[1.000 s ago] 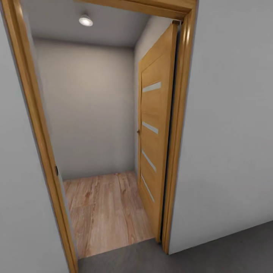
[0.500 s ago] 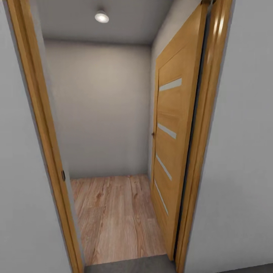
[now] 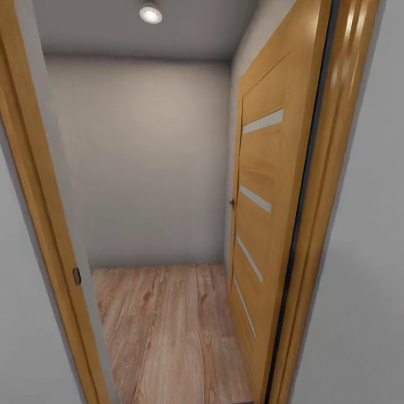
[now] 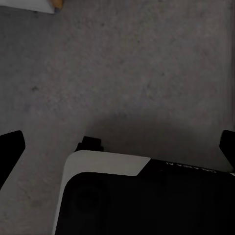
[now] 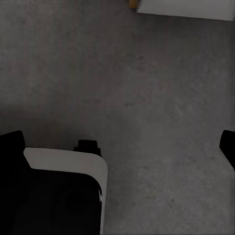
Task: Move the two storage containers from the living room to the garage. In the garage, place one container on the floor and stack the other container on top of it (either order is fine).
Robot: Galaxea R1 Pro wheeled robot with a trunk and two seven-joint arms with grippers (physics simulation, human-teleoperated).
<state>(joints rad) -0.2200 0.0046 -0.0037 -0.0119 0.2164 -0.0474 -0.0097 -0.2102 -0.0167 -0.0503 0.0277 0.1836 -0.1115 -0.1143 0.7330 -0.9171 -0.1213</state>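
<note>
The two storage containers are out of view. A doorway with an orange wood frame [image 3: 39, 213] stands right in front of me in the head view. It leads into a small bare hallway with a light wood plank floor [image 3: 168, 331]. Both wrist views look down on the dark grey concrete-like floor [image 4: 147, 73] [image 5: 147, 98]. My left gripper [image 4: 117, 149] is open and holds nothing, its black fingertips [image 4: 10, 152] at the picture's edges. My right gripper [image 5: 120, 144] is open and empty too, fingertips [image 5: 12, 142] wide apart.
The wooden door [image 3: 269, 213] with pale glass slits stands swung inward along the hallway's right wall. A grey wall [image 3: 146, 163] closes the hallway's far end under a ceiling lamp [image 3: 150, 12]. White walls flank the frame. My black-and-white base [image 4: 137, 196] [image 5: 58, 191] sits under both grippers.
The head view has closed in on the doorway: the frame has spread toward the picture's edges and the dark floor strip at the bottom has slid out of view. That is camera motion.
</note>
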